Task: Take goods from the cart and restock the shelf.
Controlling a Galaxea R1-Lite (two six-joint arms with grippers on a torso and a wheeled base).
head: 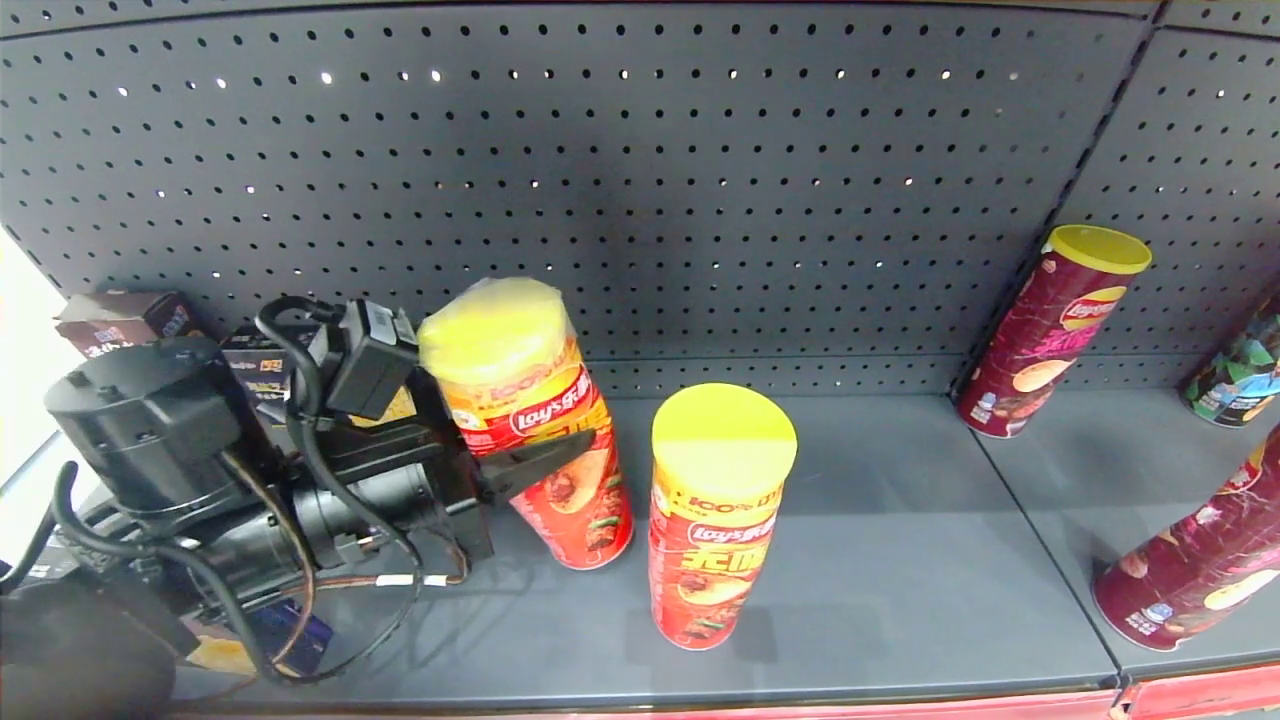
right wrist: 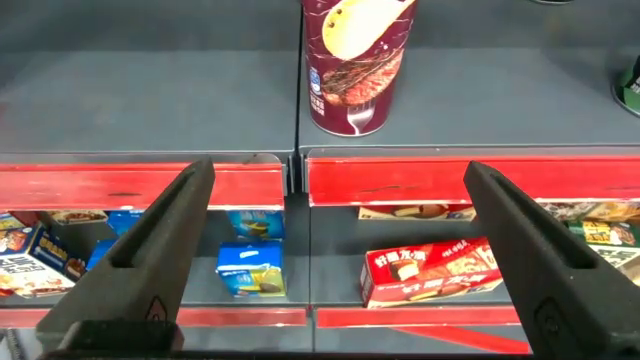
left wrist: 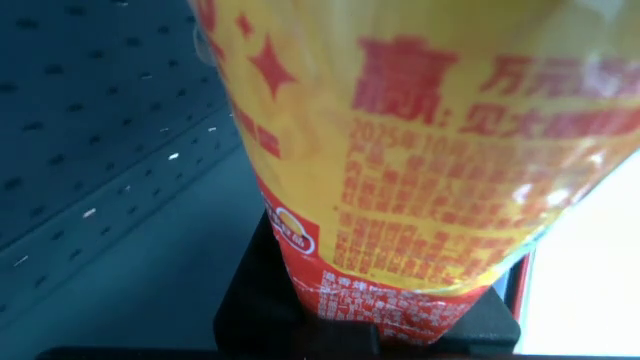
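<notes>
My left gripper (head: 528, 445) is shut on a red chip can with a yellow lid (head: 530, 410). The can leans slightly, and its base is down at the grey shelf board (head: 880, 560). One dark finger (head: 545, 460) crosses the can's front. Up close, the same can (left wrist: 420, 170) covers most of the left wrist view. A second, identical can (head: 715, 515) stands upright just to the right and nearer the shelf's front. My right gripper (right wrist: 340, 250) hangs open in front of the red shelf edge (right wrist: 400, 180), with nothing between its fingers.
Maroon chip cans stand on the adjoining shelf section at back (head: 1050, 330) and front (head: 1190, 560), one also showing as a maroon can (right wrist: 355, 60). A green can (head: 1240, 375) is at far right. Dark boxes (head: 120, 320) sit behind my left arm. Red (right wrist: 430, 270) and blue boxes (right wrist: 250, 265) fill the lower shelf.
</notes>
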